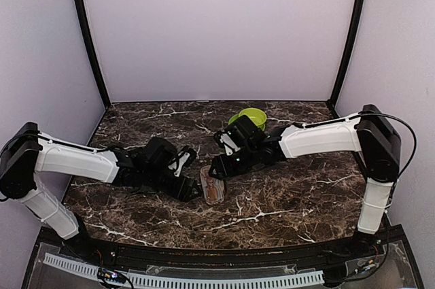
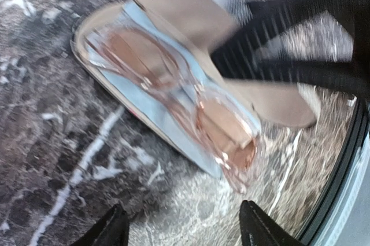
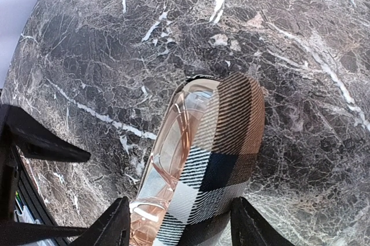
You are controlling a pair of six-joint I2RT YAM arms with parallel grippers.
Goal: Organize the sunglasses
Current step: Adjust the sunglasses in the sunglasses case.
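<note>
An open glasses case (image 1: 213, 187) lies on the marble table between both arms. In the left wrist view its pale blue lining (image 2: 141, 104) holds pink, clear-framed sunglasses (image 2: 191, 101), and the tan inside of the lid (image 2: 191, 14) is raised behind them. My left gripper (image 2: 185, 228) is open and empty, just short of the case's near edge. In the right wrist view the plaid lid (image 3: 225, 153) half covers the sunglasses (image 3: 170, 159). My right gripper (image 3: 180, 223) is open, a finger on each side of the case's end. Both grippers show from above, left (image 1: 192, 187) and right (image 1: 219, 166).
A green bowl (image 1: 249, 117) stands at the back, behind my right arm's wrist. The table's front rim (image 2: 347, 159) runs close to the case on the near side. Purple walls enclose the table on three sides.
</note>
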